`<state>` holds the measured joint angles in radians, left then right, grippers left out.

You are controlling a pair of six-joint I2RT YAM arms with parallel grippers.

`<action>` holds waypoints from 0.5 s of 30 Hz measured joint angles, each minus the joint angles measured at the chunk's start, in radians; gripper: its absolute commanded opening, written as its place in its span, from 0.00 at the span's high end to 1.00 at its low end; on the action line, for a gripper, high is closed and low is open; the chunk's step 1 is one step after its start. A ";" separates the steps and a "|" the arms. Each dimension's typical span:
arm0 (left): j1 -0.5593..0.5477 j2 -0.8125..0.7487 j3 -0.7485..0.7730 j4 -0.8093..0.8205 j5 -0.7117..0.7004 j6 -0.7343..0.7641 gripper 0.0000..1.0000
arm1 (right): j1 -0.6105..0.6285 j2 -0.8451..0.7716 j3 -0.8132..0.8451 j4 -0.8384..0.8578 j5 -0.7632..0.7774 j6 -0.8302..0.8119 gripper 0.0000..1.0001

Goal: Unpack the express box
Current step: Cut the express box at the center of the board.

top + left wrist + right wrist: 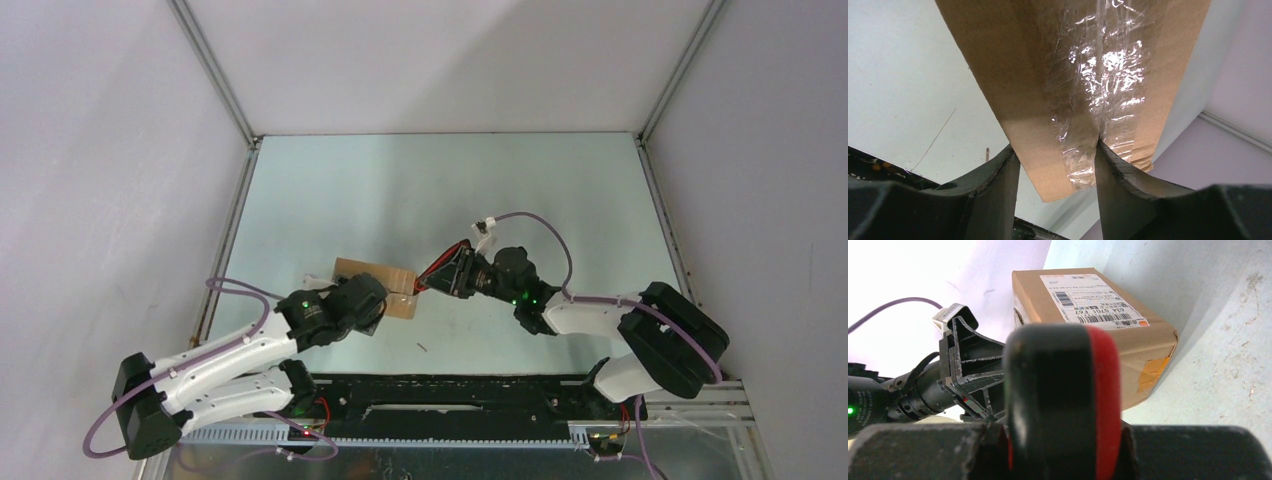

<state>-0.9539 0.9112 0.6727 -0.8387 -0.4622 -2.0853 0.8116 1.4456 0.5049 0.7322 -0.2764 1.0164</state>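
Two arms meet near the middle of the table (450, 190), slightly toward 7 o'clock of its centre. Express box (365, 272) lies there, long side running 9 to 3 o'clock in the top view. Left arm (240, 350) comes in from 7 o'clock, and the left jaws are clamped on the box's near long edge. In the left wrist view the brown cardboard (1048, 75) fills the upper frame. Both dark fingers (998, 190) press on a lower edge of it, one on bare card, the other on the clear tape (1103, 80) strip. Right arm (600, 315) reaches in from 4 o'clock, right jaws sitting at 3 o'clock of the box, just beside its end. Those jaws are clenched on a red-and-black utility knife (448, 270), its front end pointing at the box's 3 o'clock end. Contact between knife and box: cannot tell. In the right wrist view the knife (1063, 400) blocks the centre. The box (1108, 340) sits just beyond it at 12 to 1 o'clock and looks to rest on the table. White printed label (1088, 302) faces the right wrist camera, and a yellowish tape patch (1153, 372) sits on the box's 3 o'clock corner. Box flaps look closed.
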 measured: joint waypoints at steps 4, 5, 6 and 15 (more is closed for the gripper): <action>-0.002 0.000 -0.007 0.024 0.005 0.000 1.00 | -0.030 0.007 -0.016 0.027 -0.036 0.043 1.00; -0.002 0.000 -0.007 0.027 0.006 0.000 1.00 | -0.034 0.009 -0.019 0.032 -0.040 0.051 1.00; -0.002 0.000 -0.008 0.029 0.006 0.000 1.00 | -0.035 0.010 -0.021 0.036 -0.042 0.059 1.00; -0.002 -0.005 -0.022 0.043 -0.008 0.000 1.00 | 0.018 0.001 -0.046 0.066 0.047 0.103 1.00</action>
<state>-0.9558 0.9058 0.6510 -0.7959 -0.4702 -2.0853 0.8299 1.4464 0.4587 0.7982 -0.2295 1.1198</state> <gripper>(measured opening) 0.547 0.239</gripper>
